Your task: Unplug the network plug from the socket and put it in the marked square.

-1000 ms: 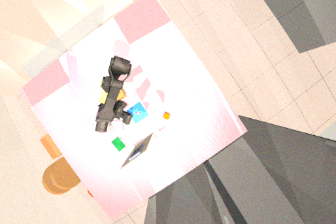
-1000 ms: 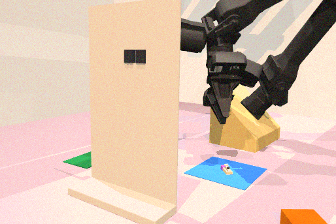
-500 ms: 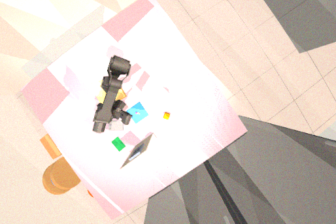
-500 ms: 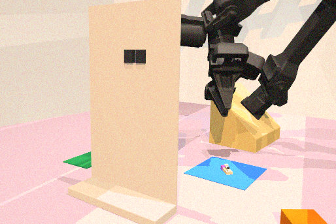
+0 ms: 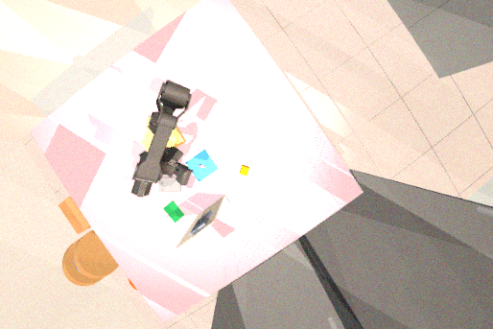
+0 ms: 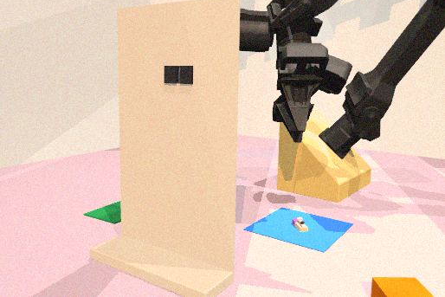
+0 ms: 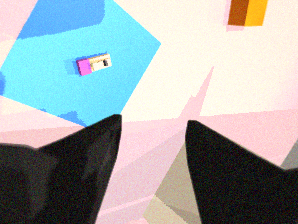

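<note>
Now the plug point(image 6: 299, 224) lies flat inside the blue square point(image 6: 277, 228) on the bench point(image 6: 52, 188); the hand point(image 6: 297, 135) hangs above, partly open, holding nothing.

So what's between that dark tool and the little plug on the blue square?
Nothing: the tool hangs in open air above the plug; the exterior view shows only air and blue square between.

Open air under the gripper point(image 6: 297, 129) — upright panel point(image 6: 177, 136) crowds its 9 o'clock, yellow wedge point(image 6: 320, 171) just behind.
</note>
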Action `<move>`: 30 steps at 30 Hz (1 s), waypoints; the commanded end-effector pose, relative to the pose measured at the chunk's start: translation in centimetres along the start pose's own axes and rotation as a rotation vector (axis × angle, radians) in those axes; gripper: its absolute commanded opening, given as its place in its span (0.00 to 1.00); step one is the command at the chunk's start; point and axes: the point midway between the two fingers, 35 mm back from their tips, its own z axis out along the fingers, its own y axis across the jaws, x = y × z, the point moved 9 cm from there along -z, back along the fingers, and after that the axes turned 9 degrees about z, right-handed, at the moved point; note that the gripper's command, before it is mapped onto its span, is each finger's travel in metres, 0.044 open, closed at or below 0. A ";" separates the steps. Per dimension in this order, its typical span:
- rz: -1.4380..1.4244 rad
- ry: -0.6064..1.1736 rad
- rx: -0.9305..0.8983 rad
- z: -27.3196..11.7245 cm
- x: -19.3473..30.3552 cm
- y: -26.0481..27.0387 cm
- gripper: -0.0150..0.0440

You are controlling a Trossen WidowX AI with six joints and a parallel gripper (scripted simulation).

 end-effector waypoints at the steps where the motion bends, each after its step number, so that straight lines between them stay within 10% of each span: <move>1: 0.003 0.020 -0.004 -1.1 0.0 -1.0 0.52; 26: 0.062 0.090 -0.012 -7.8 -2.4 -5.5 0.52; 30: 0.062 0.090 -0.012 -7.8 -2.4 -5.5 0.70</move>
